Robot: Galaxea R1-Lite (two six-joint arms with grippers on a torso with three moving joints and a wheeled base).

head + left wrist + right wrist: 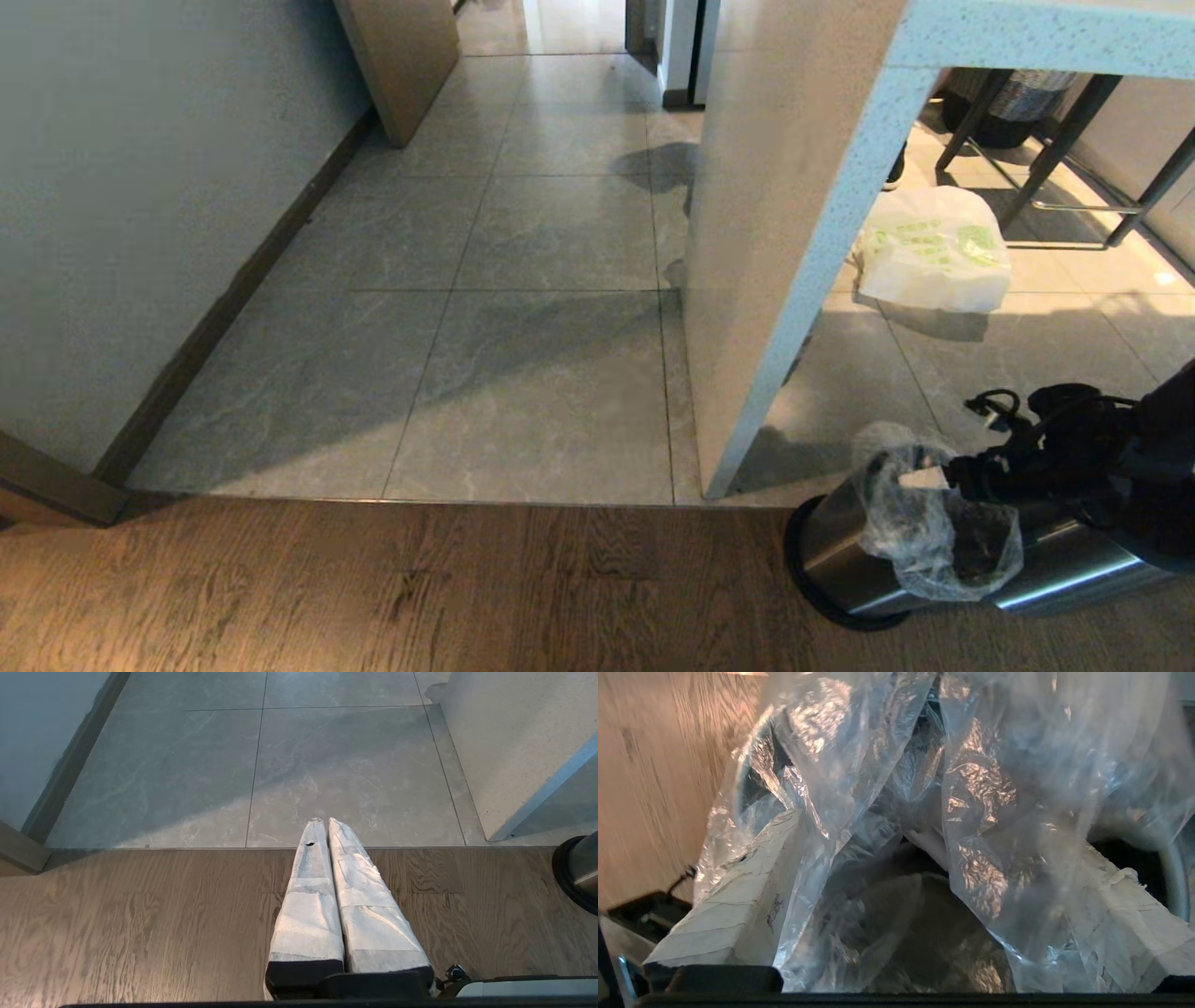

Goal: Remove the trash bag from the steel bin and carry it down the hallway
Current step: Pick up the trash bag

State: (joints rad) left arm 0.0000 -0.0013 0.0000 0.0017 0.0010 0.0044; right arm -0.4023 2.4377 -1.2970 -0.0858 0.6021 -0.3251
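Observation:
The steel bin (840, 551) stands on the wood floor at the lower right, its black base ring showing. The clear, crinkly trash bag (920, 532) bulges out of its top and hangs over the side. My right gripper (938, 478) reaches in from the right over the bin's mouth. In the right wrist view this gripper (938, 833) is open, white-wrapped fingers (738, 896) spread wide, with folds of the trash bag (980, 812) draped over and between them above the dark bin inside and its rim (1174, 877). My left gripper (323, 822) is parked shut over the wood floor.
The hallway (551, 233) of grey tiles runs ahead between the left wall and a pale counter end panel (775, 233). A white shopping bag with green print (934, 252) lies behind the panel, near stool legs (1055, 159). The bin's base (567, 872) shows in the left wrist view.

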